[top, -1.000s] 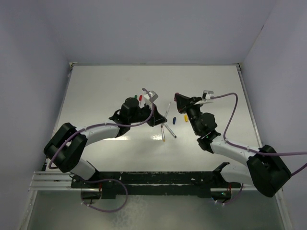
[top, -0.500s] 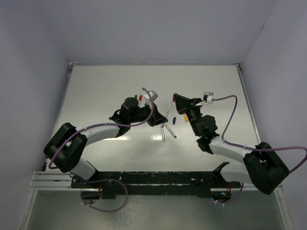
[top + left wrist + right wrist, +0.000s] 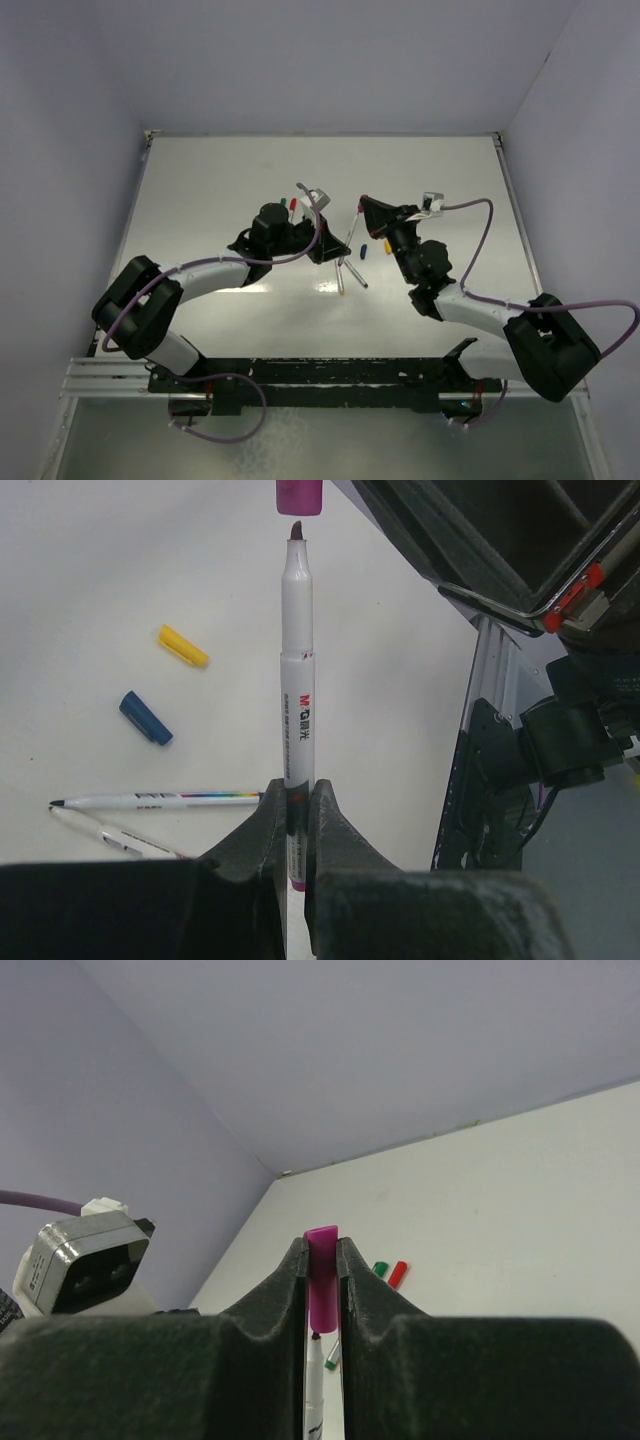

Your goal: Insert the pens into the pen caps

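Purple cap (image 3: 321,1278) sat clamped between the jaws of the right gripper (image 3: 321,1257). The left gripper (image 3: 297,798) had its jaws clamped on the rear of a pen (image 3: 296,680). Pen's long axis ran straight out from the fingers, dark tip aimed at the cap, just short of it.

The white worktop (image 3: 220,170) carries a yellow cap (image 3: 183,646) and a blue cap (image 3: 146,717) near its middle, lying close together but apart. Just beside them one pen (image 3: 160,800) and a second pen (image 3: 115,837) lie flat, their tips close together and their bodies fanning apart, though whether the tips touch is hard to tell. Farther back, a green cap (image 3: 380,1269) and a red cap (image 3: 398,1274) lie side by side.
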You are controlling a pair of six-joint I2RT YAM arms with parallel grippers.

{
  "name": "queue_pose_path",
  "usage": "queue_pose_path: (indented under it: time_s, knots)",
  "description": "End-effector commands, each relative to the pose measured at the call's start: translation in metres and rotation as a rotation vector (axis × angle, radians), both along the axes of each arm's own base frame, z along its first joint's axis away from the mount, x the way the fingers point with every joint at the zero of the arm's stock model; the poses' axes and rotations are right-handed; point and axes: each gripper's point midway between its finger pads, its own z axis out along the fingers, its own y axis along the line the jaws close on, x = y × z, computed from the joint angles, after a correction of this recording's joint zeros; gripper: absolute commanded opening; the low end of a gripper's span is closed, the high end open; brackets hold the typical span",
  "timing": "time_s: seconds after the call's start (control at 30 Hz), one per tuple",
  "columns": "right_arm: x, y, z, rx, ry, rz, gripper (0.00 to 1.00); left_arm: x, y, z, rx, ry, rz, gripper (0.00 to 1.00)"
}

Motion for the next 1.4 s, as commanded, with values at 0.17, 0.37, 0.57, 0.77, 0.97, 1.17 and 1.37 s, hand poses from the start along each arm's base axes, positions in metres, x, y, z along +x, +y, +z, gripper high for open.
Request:
queue_pose_path:
  time_s: [0.17, 0.37, 0.57, 0.77, 0.97, 1.17, 1.37]
  knots:
    - [-0.001, 0.003, 0.024, 0.060, -0.071, 0.016, 0.00, 0.004, -0.008, 0.020, -0.049, -0.059, -0.014, 0.00]
    - [-0.001, 0.004, 0.022, 0.059, -0.065, 0.025, 0.00, 0.006, -0.007, 0.023, -0.053, -0.069, -0.002, 0.00]
    - [-0.002, 0.008, 0.017, 0.067, -0.052, 0.048, 0.00, 0.011, -0.007, 0.027, -0.058, -0.082, 0.018, 0.00]
    - [-0.003, 0.013, 0.009, 0.069, -0.028, 0.075, 0.00, 0.014, -0.006, 0.031, -0.066, -0.091, 0.036, 0.00]
    - [-0.005, 0.021, 0.002, 0.055, 0.003, 0.113, 0.00, 0.019, -0.005, 0.042, -0.088, -0.113, 0.070, 0.00]
    - [-0.013, 0.037, -0.004, 0.029, 0.017, 0.214, 0.00, 0.027, 0.001, 0.070, -0.157, -0.169, 0.114, 0.00]
    - [-0.016, 0.054, -0.016, -0.022, 0.067, 0.298, 0.00, 0.036, 0.011, 0.101, -0.219, -0.222, 0.165, 0.00]
